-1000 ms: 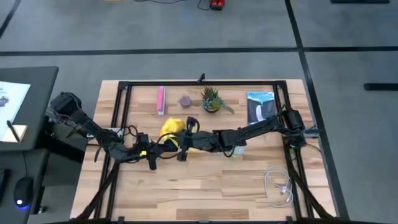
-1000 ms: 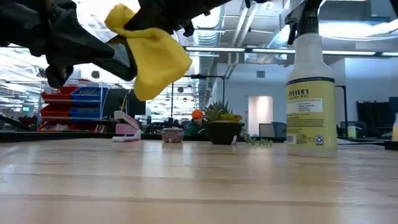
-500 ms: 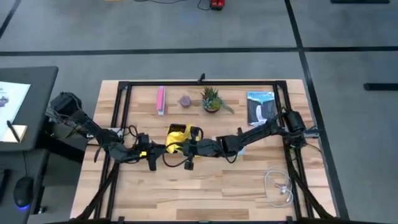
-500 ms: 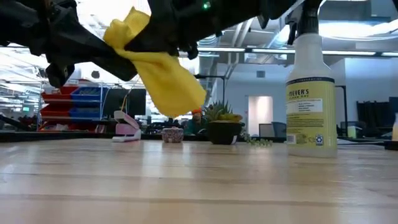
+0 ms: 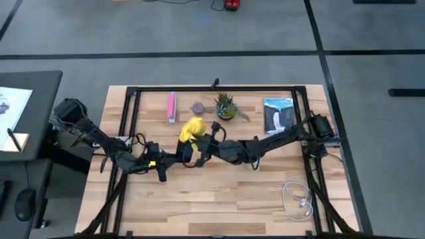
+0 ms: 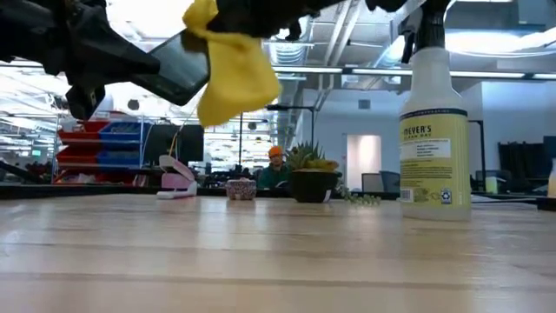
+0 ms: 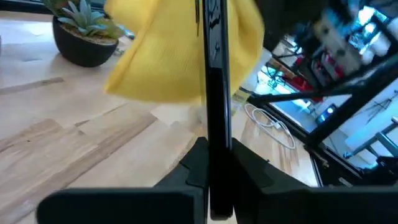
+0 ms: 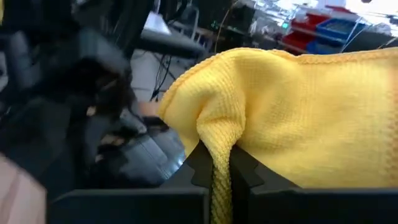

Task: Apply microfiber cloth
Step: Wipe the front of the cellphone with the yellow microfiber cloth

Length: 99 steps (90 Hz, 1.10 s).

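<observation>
The microfiber cloth (image 5: 192, 128) is pinched in the closed right hand (image 5: 199, 141), mid-tabletop toward the far edge. Soft, light, floppy stuff, so a bunched fold is best gripped. A phone (image 7: 214, 93) is clamped edge-on in the left hand (image 5: 174, 158).

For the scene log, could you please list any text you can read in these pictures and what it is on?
"MEYER'S": label of the spray bottle, low view.
Smaller lines on that label: too small to read.
Blue-and-white packet in the high view: print too small to read.
Nothing readable on the yellow cloth.
</observation>
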Available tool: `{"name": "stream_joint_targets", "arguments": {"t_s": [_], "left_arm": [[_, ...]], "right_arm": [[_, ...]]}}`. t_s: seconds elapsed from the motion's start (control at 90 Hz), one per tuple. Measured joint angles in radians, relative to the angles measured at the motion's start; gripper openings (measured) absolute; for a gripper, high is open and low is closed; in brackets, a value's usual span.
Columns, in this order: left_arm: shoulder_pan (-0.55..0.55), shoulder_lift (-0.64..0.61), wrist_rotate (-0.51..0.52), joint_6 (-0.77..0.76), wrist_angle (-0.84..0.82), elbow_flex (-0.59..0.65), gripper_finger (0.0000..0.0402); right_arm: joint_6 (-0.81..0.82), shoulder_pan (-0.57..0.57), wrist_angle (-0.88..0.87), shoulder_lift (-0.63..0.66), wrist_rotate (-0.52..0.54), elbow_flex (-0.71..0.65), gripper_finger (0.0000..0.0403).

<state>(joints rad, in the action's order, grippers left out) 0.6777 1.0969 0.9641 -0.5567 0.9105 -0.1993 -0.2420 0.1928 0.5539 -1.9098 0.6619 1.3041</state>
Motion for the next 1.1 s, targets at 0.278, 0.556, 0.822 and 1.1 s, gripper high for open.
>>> {"name": "stream_joint_targets", "arguments": {"t_s": [0.278,0.556,0.822,1.1], "left_arm": [[0.001,0.0,-0.001,0.012,0.002,0.0,0.0015],[0.0,0.002,0.005,0.035,0.009,0.002,0.0015],[0.002,0.0,0.013,0.028,0.026,-0.001,0.0015],[0.002,0.0,0.01,0.029,0.023,-0.001,0.0015]], "right_arm": [[0.135,0.016,0.012,-0.082,-0.201,0.001,0.0],[0.238,0.043,0.041,-0.188,-0.238,0.002,0.0],[0.077,0.041,0.021,-0.104,-0.053,0.0,0.0],[0.037,0.013,-0.11,0.005,0.043,0.001,0.0]]}}
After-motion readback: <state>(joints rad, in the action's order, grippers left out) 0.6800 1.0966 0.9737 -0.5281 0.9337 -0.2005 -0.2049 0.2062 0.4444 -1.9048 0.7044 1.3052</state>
